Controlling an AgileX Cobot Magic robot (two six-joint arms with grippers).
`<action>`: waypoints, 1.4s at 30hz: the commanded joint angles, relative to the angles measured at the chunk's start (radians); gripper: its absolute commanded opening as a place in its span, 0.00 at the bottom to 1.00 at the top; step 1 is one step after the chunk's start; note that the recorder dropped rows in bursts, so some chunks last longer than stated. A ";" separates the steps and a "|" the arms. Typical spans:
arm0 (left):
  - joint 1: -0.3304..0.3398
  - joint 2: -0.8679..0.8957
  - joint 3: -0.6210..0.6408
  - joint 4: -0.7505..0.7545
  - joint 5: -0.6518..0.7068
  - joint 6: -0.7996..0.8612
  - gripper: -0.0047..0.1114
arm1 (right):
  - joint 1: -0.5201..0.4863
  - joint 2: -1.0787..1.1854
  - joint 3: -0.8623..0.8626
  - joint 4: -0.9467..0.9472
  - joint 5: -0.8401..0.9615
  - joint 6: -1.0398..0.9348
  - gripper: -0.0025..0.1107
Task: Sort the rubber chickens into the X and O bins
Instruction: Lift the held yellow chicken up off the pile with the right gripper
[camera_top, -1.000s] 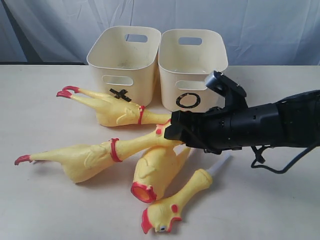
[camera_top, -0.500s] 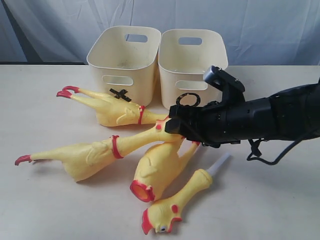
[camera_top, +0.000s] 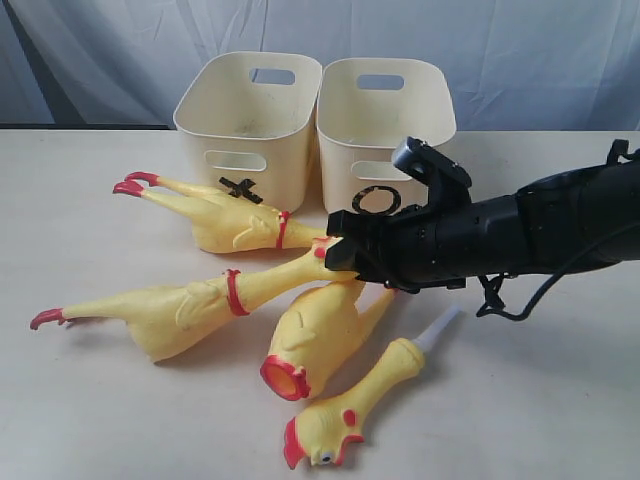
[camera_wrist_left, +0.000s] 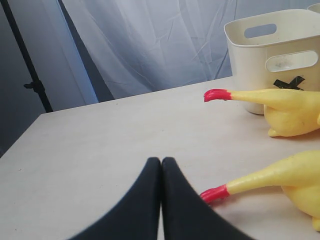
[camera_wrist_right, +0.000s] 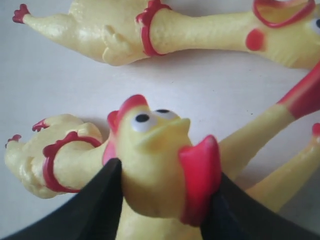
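Several yellow rubber chickens lie on the table in front of the X bin (camera_top: 200, 140) and the O bin (camera_top: 340, 150). My right gripper (camera_top: 335, 252) reaches in from the right to the head of the long middle chicken (camera_top: 180, 310). In the right wrist view its jaws (camera_wrist_right: 165, 175) press both sides of that head (camera_wrist_right: 155, 155). Another chicken (camera_top: 230, 225) lies by the X bin, and two more (camera_top: 310, 335) (camera_top: 360, 400) lie nearer the front. My left gripper (camera_wrist_left: 161, 160) is shut on nothing, over the table beside red chicken feet (camera_wrist_left: 215, 194). It is out of the exterior view.
Both bins stand side by side at the back and look empty. The right arm's body (camera_top: 520, 235) and its cable stretch across the table's right side, partly covering the O mark (camera_top: 376, 200). A grey curtain hangs behind the table.
The right arm has shifted slightly left and up, and its jaws have narrowed onto the chicken's head. The left gripper has stayed shut.
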 joint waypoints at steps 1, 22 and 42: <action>-0.009 -0.005 0.004 0.000 -0.007 -0.004 0.04 | 0.001 -0.001 -0.006 -0.004 -0.004 -0.004 0.17; -0.009 -0.005 0.004 0.000 -0.005 -0.004 0.04 | 0.001 -0.124 -0.006 -0.078 0.111 -0.004 0.01; -0.009 -0.005 0.004 0.000 -0.005 -0.004 0.04 | 0.001 -0.415 -0.006 -0.138 0.236 0.024 0.01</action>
